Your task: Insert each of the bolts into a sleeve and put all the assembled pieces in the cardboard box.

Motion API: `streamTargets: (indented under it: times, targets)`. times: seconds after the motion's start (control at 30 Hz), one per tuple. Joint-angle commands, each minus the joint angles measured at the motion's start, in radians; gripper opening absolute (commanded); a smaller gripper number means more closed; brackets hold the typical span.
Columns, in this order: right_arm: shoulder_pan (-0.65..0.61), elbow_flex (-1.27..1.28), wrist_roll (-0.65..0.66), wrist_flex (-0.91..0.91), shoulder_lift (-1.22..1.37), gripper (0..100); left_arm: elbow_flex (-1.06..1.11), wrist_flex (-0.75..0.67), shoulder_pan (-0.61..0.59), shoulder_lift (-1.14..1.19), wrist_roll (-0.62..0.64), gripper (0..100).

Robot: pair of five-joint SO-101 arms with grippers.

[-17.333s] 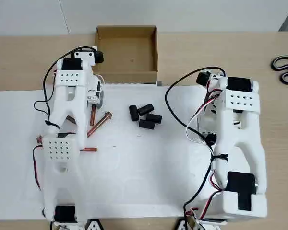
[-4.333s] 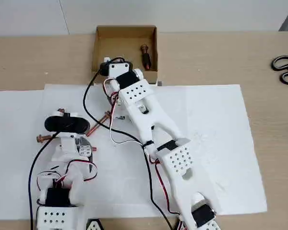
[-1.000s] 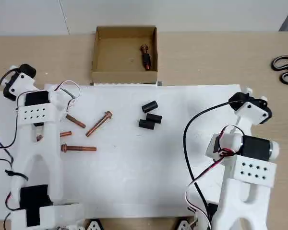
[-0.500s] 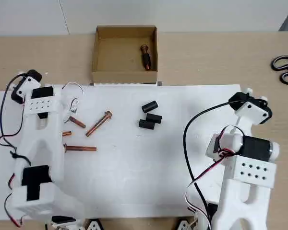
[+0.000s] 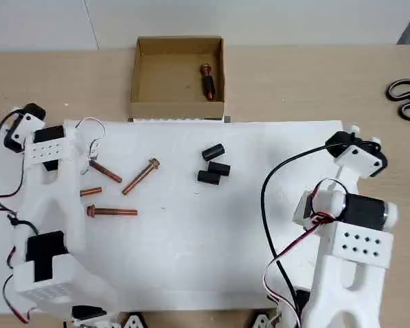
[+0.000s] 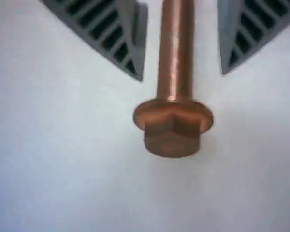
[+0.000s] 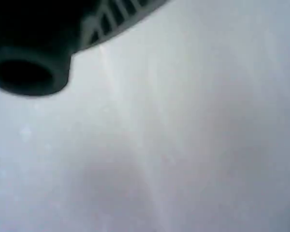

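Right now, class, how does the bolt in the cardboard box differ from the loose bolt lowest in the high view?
The boxed bolt wears a black sleeve on its shank; the loose bolt is bare copper throughout. The boxed bolt lies inside the cardboard box, the loose bolt on the white sheet. In the high view the boxed bolt points up-down, the loose bolt runs sideways. Both are copper-coloured and lie flat.

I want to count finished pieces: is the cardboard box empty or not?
Not empty. In the high view one bolt in a black sleeve lies inside the cardboard box, near one side wall.
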Motion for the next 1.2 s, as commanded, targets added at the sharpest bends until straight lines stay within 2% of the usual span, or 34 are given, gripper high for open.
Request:
streamTargets:
  times: [0.0,0.63,0.83,1.0,1.17]
  targets:
    - [0.008,-0.005,-0.012,-0.013,-0.024,0.2,-0.039,-0.028,0.006,-0.003,-0.003,10]
    - [0.005,-0.005,-0.012,-0.013,-0.024,0.2,-0.166,-0.040,0.008,0.229,-0.003,9]
    - [0.005,-0.005,-0.012,-0.013,-0.018,0.2,-0.166,-0.038,0.011,0.282,-0.003,1]
    - [0.005,-0.005,-0.012,-0.013,-0.018,0.2,-0.166,-0.025,0.014,0.258,-0.003,0]
    - [0.002,-0.012,-0.011,-0.010,-0.025,0.2,-0.166,0.054,0.060,0.114,-0.003,0]
